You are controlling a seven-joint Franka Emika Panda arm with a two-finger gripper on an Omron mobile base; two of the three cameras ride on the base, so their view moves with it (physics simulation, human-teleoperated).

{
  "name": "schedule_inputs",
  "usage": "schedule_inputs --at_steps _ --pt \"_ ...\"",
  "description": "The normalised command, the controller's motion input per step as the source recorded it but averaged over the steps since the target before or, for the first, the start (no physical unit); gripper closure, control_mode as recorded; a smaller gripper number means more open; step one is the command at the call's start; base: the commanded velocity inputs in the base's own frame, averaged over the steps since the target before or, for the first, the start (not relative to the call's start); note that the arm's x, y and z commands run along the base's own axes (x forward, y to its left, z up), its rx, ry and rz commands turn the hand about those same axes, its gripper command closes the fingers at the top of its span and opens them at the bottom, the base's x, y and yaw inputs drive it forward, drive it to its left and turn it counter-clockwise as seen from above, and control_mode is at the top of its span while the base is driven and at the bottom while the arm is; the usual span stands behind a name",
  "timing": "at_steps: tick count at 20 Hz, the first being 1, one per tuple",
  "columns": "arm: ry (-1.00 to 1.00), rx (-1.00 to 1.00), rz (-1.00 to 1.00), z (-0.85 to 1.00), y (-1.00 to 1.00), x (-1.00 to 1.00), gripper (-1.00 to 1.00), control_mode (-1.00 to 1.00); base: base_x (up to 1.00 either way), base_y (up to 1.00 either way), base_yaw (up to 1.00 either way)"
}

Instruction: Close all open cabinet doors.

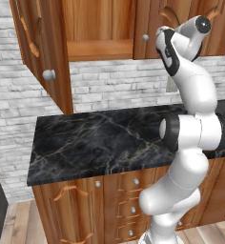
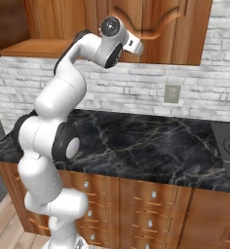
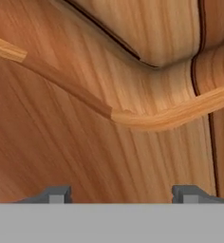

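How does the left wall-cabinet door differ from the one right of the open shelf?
The left cabinet door stands swung out toward the room, edge-on, over the black counter; the right cabinet door lies shut, flat against the cabinet front. The gripper faces wood close up. Both are reddish-brown with round silver knobs.

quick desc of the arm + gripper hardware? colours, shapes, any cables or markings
White arm built of rounded, glossy segments, with dark bands at the joints and a dark round cap with a grey centre at the wrist. No cables or markings visible. The gripper shows two small grey, blocky fingertips set wide apart, in the hand view.
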Motion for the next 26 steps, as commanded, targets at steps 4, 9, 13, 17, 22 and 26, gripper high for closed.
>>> schedule_inputs --at_steps 4,9,13,17,22,26 --pt "0.00 -0.01 0.00 -0.24 0.12 0.64 -1.00 -1.00 0.00 0.00 0.00" --pt "-0.01 -0.07 0.00 -0.20 0.26 0.04 -1.00 -1.00 0.00 0.00 0.00" --pt "-0.07 -0.09 0.00 -0.19 0.33 -0.71 -1.00 -1.00 0.00 0.00 0.00" --pt "-0.14 -0.12 0.00 -0.27 0.44 -1.00 -1.00 -1.00 0.00 0.00 0.00" --pt "-0.19 -0.22 0.00 -0.30 0.69 -1.00 -1.00 -1.00 0.00 0.00 0.00" --pt "-0.11 -0.32 0.04 -0.63 0.98 -1.00 -1.00 -1.00 0.00 0.00 0.00"
